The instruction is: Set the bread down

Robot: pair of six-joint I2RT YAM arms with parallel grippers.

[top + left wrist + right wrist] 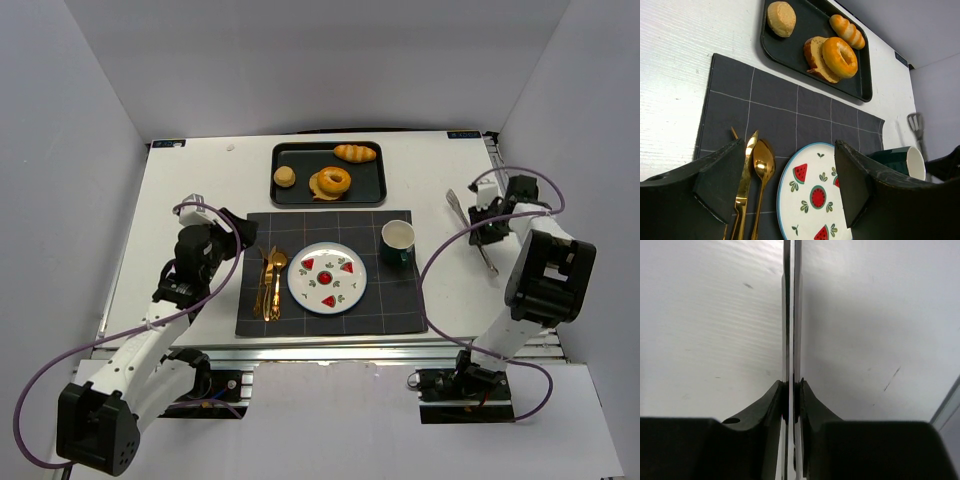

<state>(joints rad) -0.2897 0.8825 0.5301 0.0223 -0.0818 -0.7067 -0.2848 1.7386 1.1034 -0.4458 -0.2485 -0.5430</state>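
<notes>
Grey walls enclose a white table [200, 180]. At its upper centre in the top view sits a black tray [378, 190] holding all the bread: a long roll [355, 152] in the tray's upper right, a round bun [285, 177] at its left, and a ring-shaped piece [332, 180] leaning on a cut slice [814, 57] in the middle. Below the tray lies a dark gridded placemat [400, 300]. It carries gold cutlery [270, 282] at the left, a watermelon-patterned plate [327, 292] in the centre and a green mug [397, 240] at the upper right.

The plate has no bread on it, so none of the placing proper appears to be done. If the plate is the target, a piece has yet to be picked, carried down from the tray and set there.

At the right of the top view, well apart from the tray, the right gripper [487, 222] is clamped on a pair of metal tongs [463, 212] over the bare table beside the mug. Its wrist view shows the two blades pinched together between the dark fingers [772, 400]. Whether the tongs are lifted or resting on the surface cannot be told. This looks like the tool-fetching stage, with the reach to the tray ahead.

The left gripper [247, 232] hangs at the upper left corner of the placemat with its jaws spread wide and nothing between them. Its camera looks over the cutlery and plate toward the tray.
</notes>
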